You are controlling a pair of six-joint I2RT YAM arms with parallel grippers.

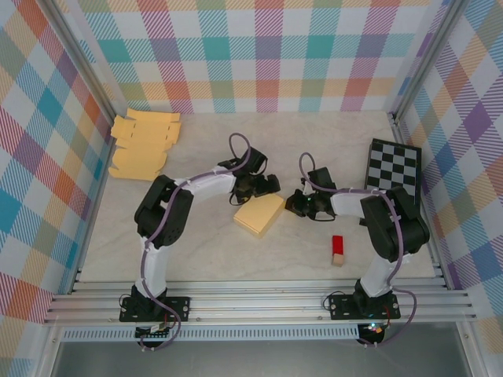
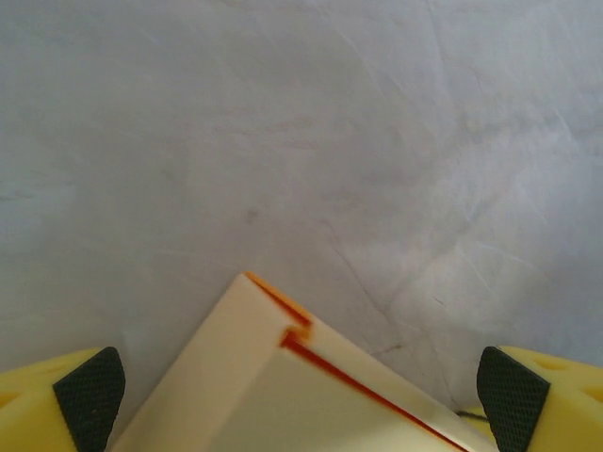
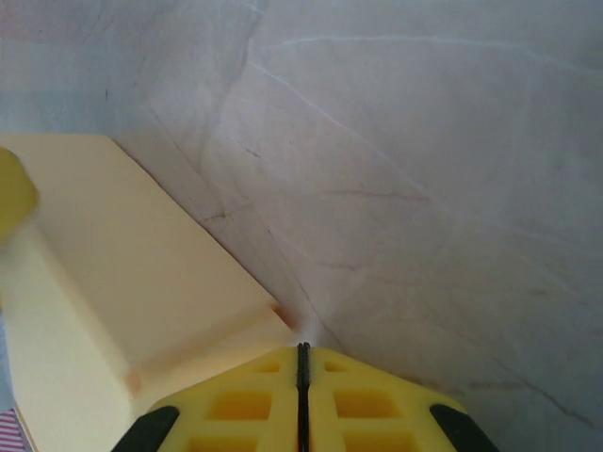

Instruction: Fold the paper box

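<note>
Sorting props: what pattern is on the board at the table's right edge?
The board is black-and-white checkered; top external view shows it best.

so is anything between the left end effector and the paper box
Nothing visible is in the way. In the left wrist view the left end effector has its jaws wide open, and a corner of the paper box lies directly between its fingers, with no other object in the gap.

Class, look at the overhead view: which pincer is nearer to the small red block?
Right. The right pincer lies up-left of the red block, beside the paper box; the left pincer is farther, at the box's far corner.
</note>
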